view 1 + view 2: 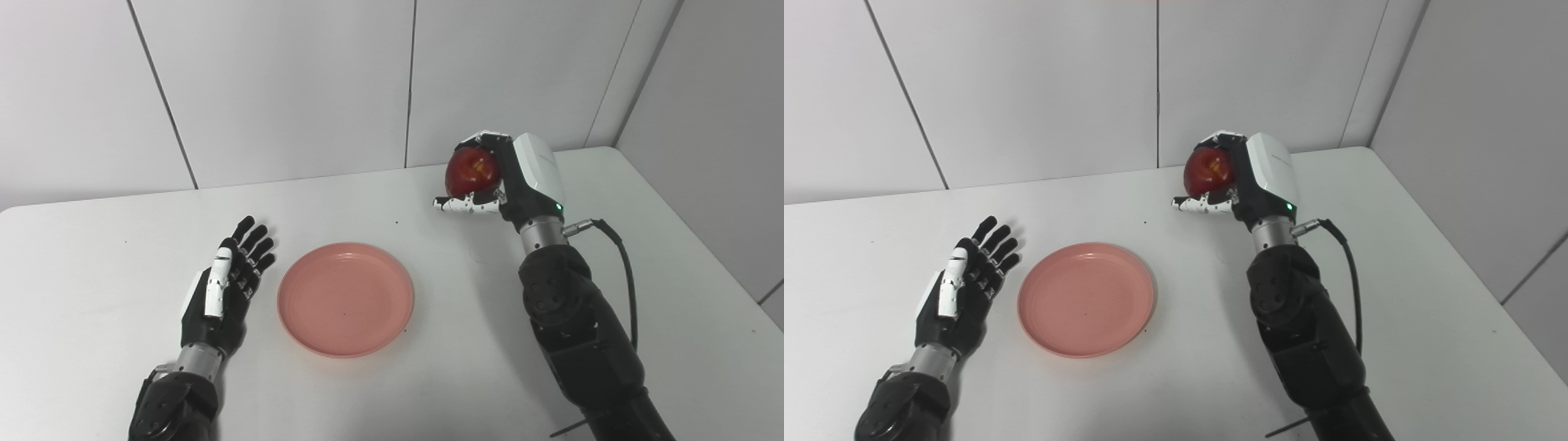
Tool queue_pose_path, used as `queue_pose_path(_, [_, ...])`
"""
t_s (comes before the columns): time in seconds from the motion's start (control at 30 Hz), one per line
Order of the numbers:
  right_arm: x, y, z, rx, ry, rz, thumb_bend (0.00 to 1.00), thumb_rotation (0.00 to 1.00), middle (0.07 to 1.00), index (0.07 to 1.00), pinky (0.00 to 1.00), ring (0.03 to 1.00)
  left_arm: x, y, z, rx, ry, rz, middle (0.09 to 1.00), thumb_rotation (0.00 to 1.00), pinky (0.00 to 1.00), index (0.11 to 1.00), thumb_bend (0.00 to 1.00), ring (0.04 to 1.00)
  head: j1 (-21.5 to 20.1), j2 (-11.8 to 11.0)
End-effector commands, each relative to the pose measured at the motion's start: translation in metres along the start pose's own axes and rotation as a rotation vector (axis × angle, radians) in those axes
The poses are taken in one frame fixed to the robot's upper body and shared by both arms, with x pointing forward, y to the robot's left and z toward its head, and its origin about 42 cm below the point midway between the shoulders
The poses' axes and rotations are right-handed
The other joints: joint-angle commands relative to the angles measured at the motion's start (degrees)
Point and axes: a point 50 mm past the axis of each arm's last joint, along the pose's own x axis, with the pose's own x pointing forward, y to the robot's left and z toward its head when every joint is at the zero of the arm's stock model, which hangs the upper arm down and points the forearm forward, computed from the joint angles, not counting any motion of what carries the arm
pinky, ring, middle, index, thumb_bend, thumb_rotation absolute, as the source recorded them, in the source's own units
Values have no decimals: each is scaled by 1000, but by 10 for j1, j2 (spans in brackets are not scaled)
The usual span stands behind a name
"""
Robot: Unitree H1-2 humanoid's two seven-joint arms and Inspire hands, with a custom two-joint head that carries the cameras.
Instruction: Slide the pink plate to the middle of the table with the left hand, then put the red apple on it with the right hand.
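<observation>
Left eye view: the pink plate (346, 298) lies flat near the middle of the white table (92, 257), with the left hand (223, 288) just beside its left rim, fingers extended and spread, holding nothing. Right eye view: the right hand (1240, 180) is raised toward the table's far side, beyond and right of the plate, fingers wrapped around the red apple (1208, 171).

my left hand (223, 288) flat, fingers spread, holding nothing, my right hand (502, 177) raised, fingers and thumb curled closed around a load, forearm upright
</observation>
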Motion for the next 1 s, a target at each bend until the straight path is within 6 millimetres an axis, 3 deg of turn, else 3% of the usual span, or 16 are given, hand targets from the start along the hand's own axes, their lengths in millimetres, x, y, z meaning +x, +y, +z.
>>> queue_pose_path(0.0, [14,-8,26,3,-121,-53,519,133,456,484,299,372,-12,-1,-26,-15,127,25,932,1000,923,917,379,925,9,-1])
queue_pose_path(0.53, [3,51,84,60,-252,75,520,134,446,485,269,351,-9,-19,-30,-39,121,45,931,1000,921,922,374,928,77,-1])
queue_pose_path(0.97, [-9,71,113,120,-352,131,520,137,428,486,242,323,-3,-24,-34,-96,116,78,938,1000,928,921,370,928,127,0])
